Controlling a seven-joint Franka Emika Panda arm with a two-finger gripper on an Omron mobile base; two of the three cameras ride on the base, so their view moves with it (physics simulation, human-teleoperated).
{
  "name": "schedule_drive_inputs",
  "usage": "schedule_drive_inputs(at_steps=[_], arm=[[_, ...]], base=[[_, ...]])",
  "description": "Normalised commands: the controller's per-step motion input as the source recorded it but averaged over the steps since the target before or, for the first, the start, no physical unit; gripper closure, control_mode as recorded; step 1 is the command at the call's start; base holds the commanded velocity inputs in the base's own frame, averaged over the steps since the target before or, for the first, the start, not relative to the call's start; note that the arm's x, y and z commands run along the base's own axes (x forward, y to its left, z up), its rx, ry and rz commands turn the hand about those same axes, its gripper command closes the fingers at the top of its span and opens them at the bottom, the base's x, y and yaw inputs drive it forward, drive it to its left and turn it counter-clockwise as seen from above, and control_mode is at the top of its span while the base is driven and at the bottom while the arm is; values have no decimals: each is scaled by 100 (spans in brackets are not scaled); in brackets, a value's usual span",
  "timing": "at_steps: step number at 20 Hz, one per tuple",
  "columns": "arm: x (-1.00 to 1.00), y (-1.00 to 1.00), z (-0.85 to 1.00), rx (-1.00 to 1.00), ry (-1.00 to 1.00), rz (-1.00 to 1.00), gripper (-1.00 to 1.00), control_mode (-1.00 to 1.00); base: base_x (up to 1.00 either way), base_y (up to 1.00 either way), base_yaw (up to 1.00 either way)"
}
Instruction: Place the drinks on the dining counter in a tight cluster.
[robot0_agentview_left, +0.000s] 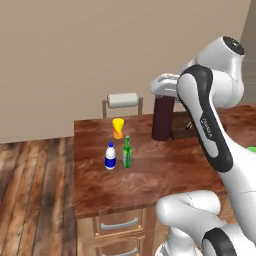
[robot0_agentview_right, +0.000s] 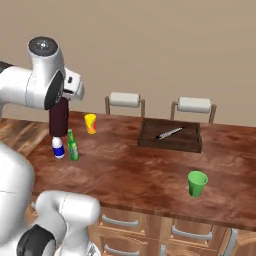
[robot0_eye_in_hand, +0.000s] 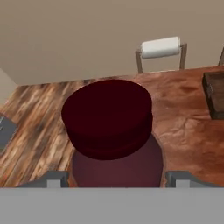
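The claw (robot0_eye_in_hand: 113, 178) is sitting over the maroon bottle (robot0_agentview_left: 162, 119), with its 2 tips spread wide, 1 on each side of the bottle's body. The tips look close to the bottle, but it is hard to tell if they are touching it. In the left base view the hand is hiding the bottle's top, and in the right base view the arm is covering part of it. The bottle's bottom edge is hard to make out, so it is unclear if it is resting on the counter (robot0_agentview_left: 150, 180).

The yellow cup (robot0_agentview_left: 118, 128), the white bottle (robot0_agentview_left: 110, 156) and the green bottle (robot0_agentview_left: 127, 152) are standing on the counter. The white and green bottles are just beside each other, and the cup is standing near them, farther back. The maroon bottle is off to their right.
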Motion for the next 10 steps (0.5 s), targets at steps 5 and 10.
schedule_drive_inputs(at_steps=[5,10], arm=[[100,-1,-8,-1,13,24,100,-100],[98,0,-48,0,-3,33,100,-100]], base=[[0,0,0],[0,0,0]])
